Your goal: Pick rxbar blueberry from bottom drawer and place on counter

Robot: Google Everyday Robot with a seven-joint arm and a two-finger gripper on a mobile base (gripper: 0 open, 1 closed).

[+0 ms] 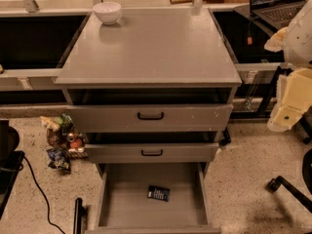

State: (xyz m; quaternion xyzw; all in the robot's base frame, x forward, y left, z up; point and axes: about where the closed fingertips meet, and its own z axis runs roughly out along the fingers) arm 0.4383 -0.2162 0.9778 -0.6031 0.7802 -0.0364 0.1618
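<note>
The rxbar blueberry (158, 193), a small dark navy wrapper with pale lettering, lies flat on the floor of the open bottom drawer (117, 204), near the middle. The two shallower drawers above it, with black handles, are pulled out a little. The grey counter (151, 48) tops the cabinet. My gripper (291, 101) is the pale yellowish shape at the right edge. It hangs beside the cabinet higher than the counter top, well above and to the right of the bar. It holds nothing that I can see.
A white bowl (107, 12) stands at the counter's back left corner. A heap of snack packets (61, 143) lies on the floor left of the cabinet. A laptop (280, 4) sits at the back right. A chair wheel (277, 184) and a black cable (39, 194) lie on the floor.
</note>
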